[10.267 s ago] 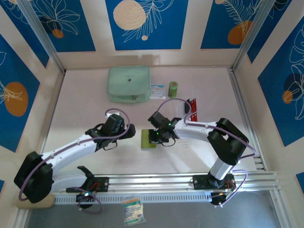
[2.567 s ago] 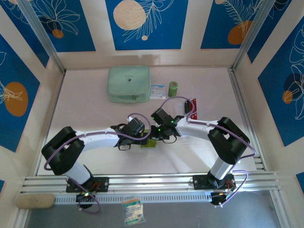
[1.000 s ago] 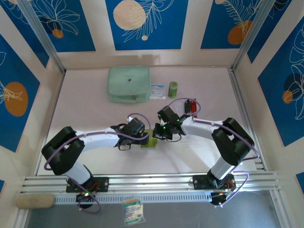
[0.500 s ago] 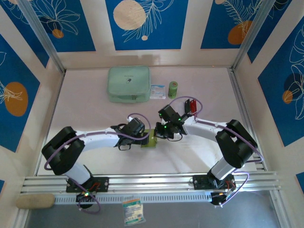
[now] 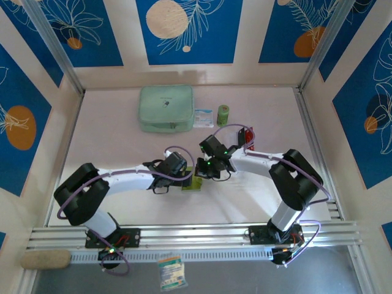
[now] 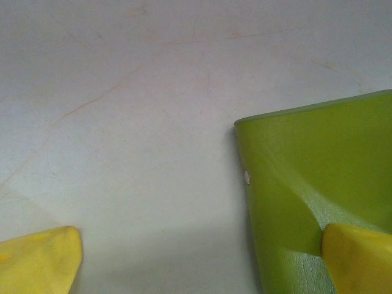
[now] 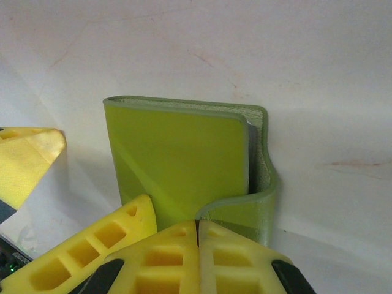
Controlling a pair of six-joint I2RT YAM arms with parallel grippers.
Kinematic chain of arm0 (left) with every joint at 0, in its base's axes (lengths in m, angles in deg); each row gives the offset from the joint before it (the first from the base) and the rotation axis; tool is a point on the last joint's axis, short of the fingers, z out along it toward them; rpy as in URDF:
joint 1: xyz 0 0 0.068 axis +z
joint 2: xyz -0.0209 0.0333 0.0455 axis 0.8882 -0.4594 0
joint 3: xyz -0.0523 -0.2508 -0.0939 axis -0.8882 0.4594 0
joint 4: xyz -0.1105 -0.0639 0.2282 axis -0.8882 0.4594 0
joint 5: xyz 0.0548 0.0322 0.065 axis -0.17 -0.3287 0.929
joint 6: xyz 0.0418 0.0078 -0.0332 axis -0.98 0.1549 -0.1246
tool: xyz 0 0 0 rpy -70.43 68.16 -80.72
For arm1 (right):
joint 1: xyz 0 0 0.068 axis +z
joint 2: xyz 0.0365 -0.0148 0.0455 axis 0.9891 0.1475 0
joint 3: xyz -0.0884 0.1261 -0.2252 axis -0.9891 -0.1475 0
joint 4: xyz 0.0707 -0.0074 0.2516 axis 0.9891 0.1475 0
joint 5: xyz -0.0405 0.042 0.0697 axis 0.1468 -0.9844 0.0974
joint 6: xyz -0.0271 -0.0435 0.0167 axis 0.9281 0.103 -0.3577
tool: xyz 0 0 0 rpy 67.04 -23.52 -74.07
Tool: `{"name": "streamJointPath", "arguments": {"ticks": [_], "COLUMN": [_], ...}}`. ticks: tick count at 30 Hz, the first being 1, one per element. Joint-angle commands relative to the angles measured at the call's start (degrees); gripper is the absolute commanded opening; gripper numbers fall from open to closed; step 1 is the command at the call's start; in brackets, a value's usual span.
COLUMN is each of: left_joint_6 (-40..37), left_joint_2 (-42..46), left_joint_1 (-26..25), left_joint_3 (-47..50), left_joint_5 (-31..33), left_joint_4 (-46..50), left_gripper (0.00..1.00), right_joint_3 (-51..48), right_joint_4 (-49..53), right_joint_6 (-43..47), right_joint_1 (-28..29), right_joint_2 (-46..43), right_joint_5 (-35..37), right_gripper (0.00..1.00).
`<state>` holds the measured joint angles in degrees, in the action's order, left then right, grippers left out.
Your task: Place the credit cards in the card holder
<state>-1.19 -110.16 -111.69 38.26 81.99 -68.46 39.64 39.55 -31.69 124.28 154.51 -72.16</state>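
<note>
Down at the near edge, the aluminium rail (image 5: 196, 235) carries both bases, and the two arms reach in to meet at mid-table. Between them lies the card holder (image 7: 180, 162), olive-green, its cover flap curled and held partly open. In the right wrist view its long axis points straight away from the fingers, and the outer skin wraps round its far and right edges. The right gripper (image 7: 197, 245) has its fingers pressed together on the curled flap at the holder's near end, pinching it. The left gripper (image 6: 199, 260) is spread wide, one yellow pad (image 6: 358, 260) sitting on the holder's cover, the other out on bare surface, well clear. The table (image 5: 122, 147) is pale and faintly scuffed, with hairline marks, and there's plenty of bare room to the left and between the holder and the rail. Just past the right forearm sit the credit cards (image 5: 248, 136), red, partly hidden by a cable and apart from the holder. Further back, a mint zip pouch (image 5: 166, 108), a small packet (image 5: 203, 117) and a green roll (image 5: 223, 114) line up near the back wall. Cream walls with blue leaf-pattern panels close in three sides.
</note>
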Motion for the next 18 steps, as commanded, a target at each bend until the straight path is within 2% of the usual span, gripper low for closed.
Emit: {"name": "streamJointPath", "arguments": {"ticks": [1, 8, 18], "left_joint_6": [0.56, 0.73, 0.82], "left_joint_2": [-3.94, -3.92, -3.53], "left_joint_1": [-0.36, -0.41, -0.52], "left_joint_3": [1.37, 1.41, 1.43], "left_joint_5": [-1.82, -1.82, -1.82], "left_joint_4": [-0.4, -0.52, -0.38], "left_gripper": [1.0, 1.0, 1.0], "right_joint_3": [1.39, 0.03, -0.84], "right_joint_4": [-1.7, -1.53, 0.03], "right_joint_6": [0.57, 0.08, -1.1], "right_joint_1": [0.74, 1.79, 0.13], "right_joint_2": [1.16, 2.2, 6.43], "right_joint_5": [-1.17, -0.52, 0.4], "right_gripper": [0.0, 0.0, 0.0]}}
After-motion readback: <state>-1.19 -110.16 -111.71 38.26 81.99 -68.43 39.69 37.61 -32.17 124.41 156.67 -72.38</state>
